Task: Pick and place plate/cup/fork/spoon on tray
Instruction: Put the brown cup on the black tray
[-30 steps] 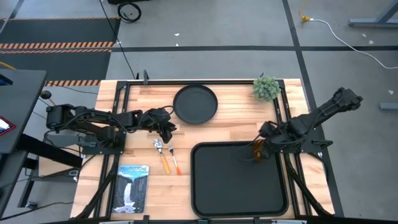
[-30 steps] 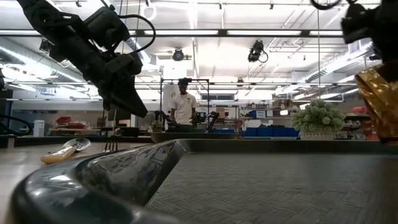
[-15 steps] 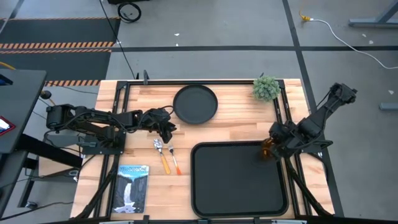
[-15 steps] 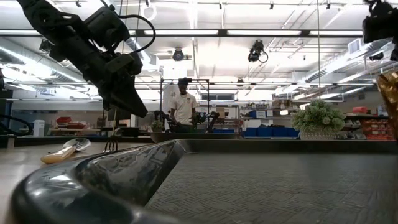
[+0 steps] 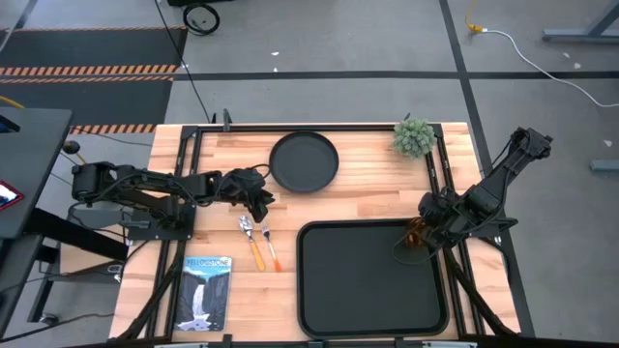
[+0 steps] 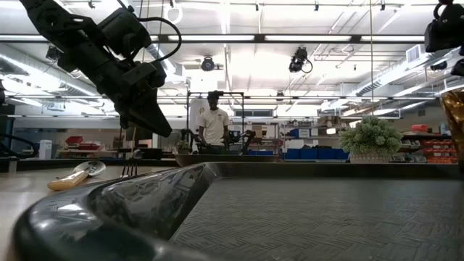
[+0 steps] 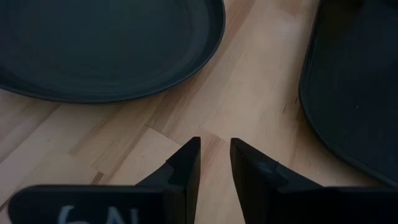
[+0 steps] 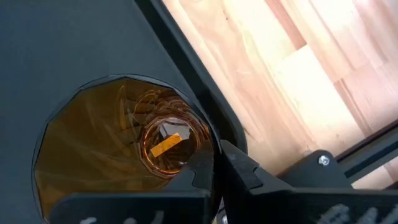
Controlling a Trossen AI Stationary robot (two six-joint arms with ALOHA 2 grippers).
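Observation:
The round black plate (image 5: 304,160) lies at the table's far middle. The spoon (image 5: 250,239) and the fork (image 5: 270,247) lie side by side on the wood, left of the black tray (image 5: 372,285). My left gripper (image 5: 257,200) hovers between plate and cutlery, empty, with a narrow gap between its fingers (image 7: 215,155). My right gripper (image 5: 419,233) is shut on the amber cup (image 5: 414,235) at the tray's far right corner. The cup also shows at the right edge of the low view (image 6: 457,130). My right gripper pinches the cup's wall at the rim (image 8: 214,148), one finger (image 8: 198,169) inside the cup and the other outside. The fingers come from above, slanting from the table's right side. The cup's mouth faces up. I cannot tell whether its base touches the tray.
A book with a waterfall cover (image 5: 207,293) lies at the near left. A small green plant (image 5: 414,136) stands at the far right. Black frame rails run along the table's sides. A person (image 6: 214,125) stands far off in the room.
My right gripper has carried the cup toward the table's right edge, from farther in over the tray to its far right corner, and a little downward. It has stayed shut on the cup.

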